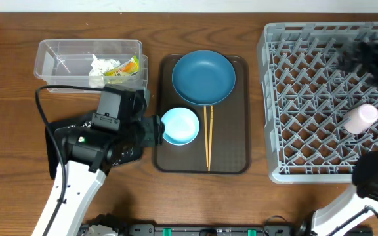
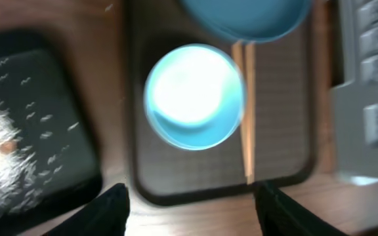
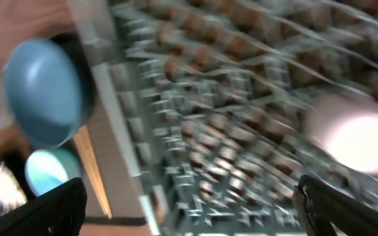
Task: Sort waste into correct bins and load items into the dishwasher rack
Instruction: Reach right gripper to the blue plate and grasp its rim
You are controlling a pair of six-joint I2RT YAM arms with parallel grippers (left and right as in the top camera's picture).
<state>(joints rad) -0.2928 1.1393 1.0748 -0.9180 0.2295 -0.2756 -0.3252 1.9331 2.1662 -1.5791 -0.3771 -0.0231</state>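
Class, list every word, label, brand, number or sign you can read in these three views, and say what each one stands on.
No text can be read in any view.
The snack wrapper in the clear tub: coloured print only, too small to read.
The dishwasher rack side, left wrist view: pale panels, too blurred to tell whether they carry lettering.

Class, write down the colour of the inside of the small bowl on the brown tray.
Light blue; the bowl shows best in the overhead view.
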